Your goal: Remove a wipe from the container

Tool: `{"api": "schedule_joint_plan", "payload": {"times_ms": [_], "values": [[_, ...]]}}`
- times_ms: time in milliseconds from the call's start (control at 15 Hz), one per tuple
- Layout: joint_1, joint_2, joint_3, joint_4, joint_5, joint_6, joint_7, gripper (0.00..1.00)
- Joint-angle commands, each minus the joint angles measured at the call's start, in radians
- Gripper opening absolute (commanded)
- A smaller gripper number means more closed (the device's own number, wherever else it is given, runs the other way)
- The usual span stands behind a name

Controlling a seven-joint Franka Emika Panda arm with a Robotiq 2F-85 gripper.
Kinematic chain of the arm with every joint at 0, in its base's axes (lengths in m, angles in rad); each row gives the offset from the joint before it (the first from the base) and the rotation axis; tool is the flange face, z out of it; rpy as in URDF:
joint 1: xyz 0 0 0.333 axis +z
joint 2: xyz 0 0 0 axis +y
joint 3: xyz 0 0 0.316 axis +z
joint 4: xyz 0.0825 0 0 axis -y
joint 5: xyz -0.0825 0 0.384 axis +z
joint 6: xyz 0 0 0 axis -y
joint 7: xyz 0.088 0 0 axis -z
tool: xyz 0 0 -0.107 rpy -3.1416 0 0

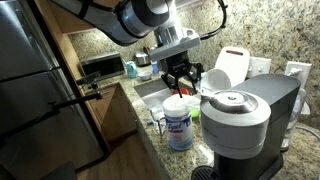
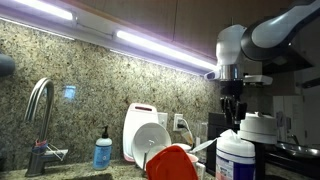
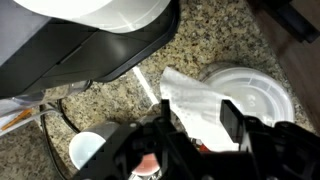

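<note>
The container (image 1: pixel 180 128) is a white canister with a blue-and-white label, standing on the granite counter in front of the coffee machine; it also shows in an exterior view (image 2: pixel 238 156). In the wrist view its round white lid (image 3: pixel 260 92) is seen from above. A white wipe (image 3: pixel 192 95) sticks up from the lid, reaching between the two fingers. My gripper (image 1: pixel 181 84) hangs just above the container, fingers pointing down (image 2: pixel 232 116). The fingers (image 3: pixel 198 112) stand apart on either side of the wipe.
A grey coffee machine (image 1: pixel 240 125) with a round lid stands right beside the container. A white cutting board with a red top (image 1: pixel 232 68) is behind it by the wall. A sink (image 1: pixel 155 92), a faucet (image 2: pixel 40 110), a blue soap bottle (image 2: pixel 103 150) and a steel fridge (image 1: pixel 40 90) surround the counter.
</note>
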Motion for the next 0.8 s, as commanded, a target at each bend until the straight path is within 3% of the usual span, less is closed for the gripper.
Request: {"api": "schedule_joint_plan", "payload": {"times_ms": [0,67,200,467,733], "values": [[-0.002,0.038,0.012,0.07,-0.01,-0.078,-0.039,0.86],[-0.005,0.049,0.018,0.081,0.002,-0.075,-0.06,0.94],[-0.023,0.063,0.042,0.088,0.065,-0.045,-0.158,1.0],[-0.048,0.098,0.078,0.109,0.199,-0.043,-0.321,1.0],[-0.04,0.129,0.068,0.135,0.197,-0.068,-0.351,1.0]]}}
